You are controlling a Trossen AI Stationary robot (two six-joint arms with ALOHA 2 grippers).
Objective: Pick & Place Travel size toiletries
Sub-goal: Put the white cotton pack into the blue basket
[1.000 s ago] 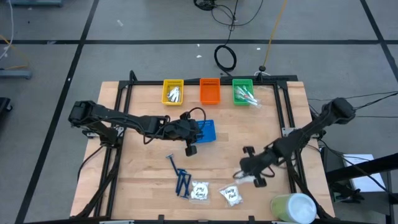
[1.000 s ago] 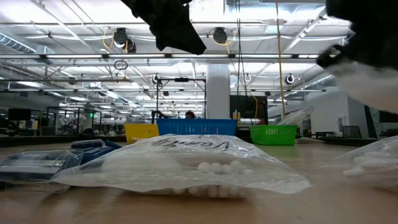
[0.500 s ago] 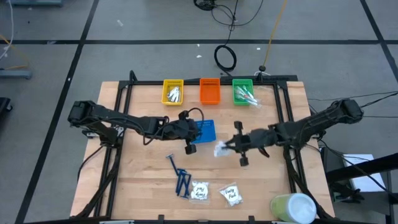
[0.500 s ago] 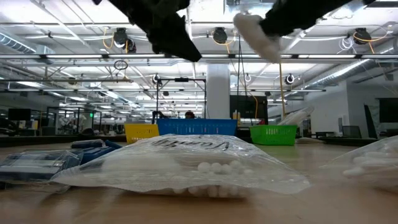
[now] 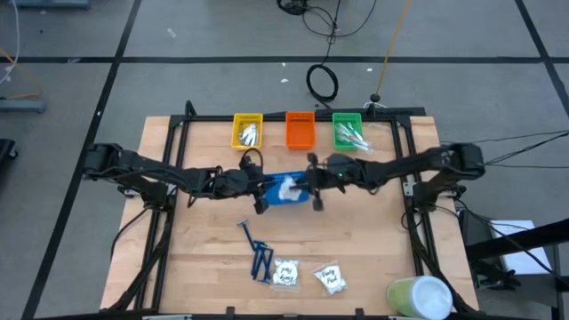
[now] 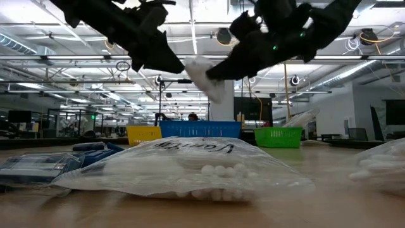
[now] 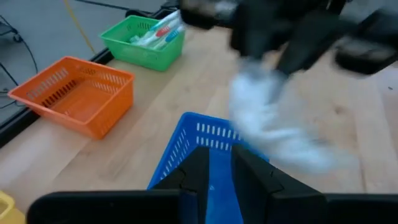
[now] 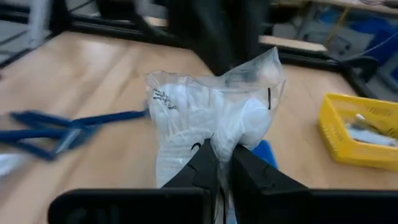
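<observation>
A clear packet of small white toiletries point(image 5: 286, 188) hangs in my right gripper point(image 8: 222, 163), which is shut on it above the blue tray point(image 5: 293, 197); the low view shows the packet point(image 6: 205, 77) in the air. My left gripper point(image 7: 221, 173) is above the blue tray's left side, part open and empty. Dark blue razors point(image 5: 258, 253) and two white packets point(image 5: 284, 271) point(image 5: 331, 277) lie flat near the table's near edge. My right gripper pinches the packet between its two fingers at one end point(image 8: 217, 146), reaching level from the table's right. The packet is lifted clear and bunched beyond the fingertips, over the blue tray. My left gripper is in the air above the blue tray, coming from the table's left; the tray's underside is not visible.
Along the far edge stand a yellow tray point(image 5: 247, 132) with silvery packets, an orange tray point(image 5: 300, 131) and a green tray point(image 5: 348, 133) with sticks. A pale green-and-white cylinder point(image 5: 418, 296) stands at the near right corner. Bare wood lies right of centre.
My right gripper has risen from the table's near right part and swept toward the left and far side, carrying the packet, lifted clear, until it is above the blue tray. My left arm has drawn back slightly toward the table's left.
</observation>
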